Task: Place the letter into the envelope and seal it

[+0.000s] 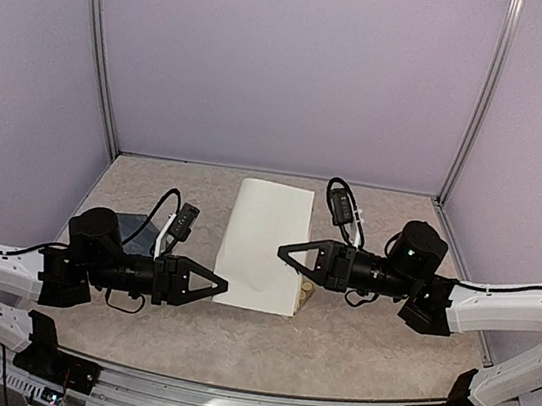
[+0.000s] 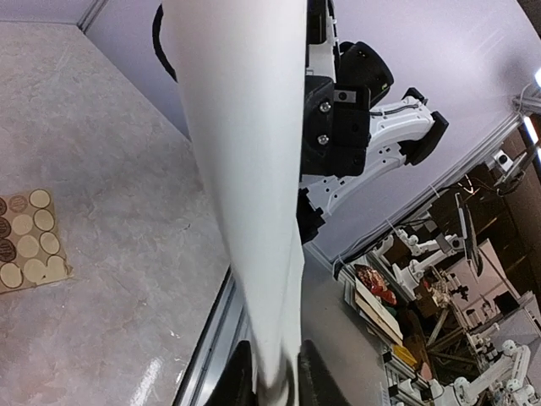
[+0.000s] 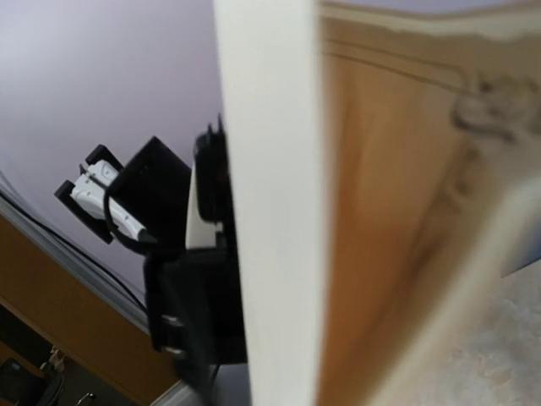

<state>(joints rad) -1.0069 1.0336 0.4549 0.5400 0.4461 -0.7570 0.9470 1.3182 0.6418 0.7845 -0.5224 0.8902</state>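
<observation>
Robotics lab, lilac-walled booth, further white robot arms on benches beyond

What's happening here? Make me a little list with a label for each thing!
Letter: held up off the table, white back to the top camera
Right jaws: shut on the letter's right edge
Left jaws: apart, the letter's edge between them
Envelope: blue-grey, flat on the table's left side
Sticker sheet: flat on the table
Letter inside envelope: not yet

Pale lavender walls (joined by metal corner posts) enclose a beige mottled tabletop.
</observation>
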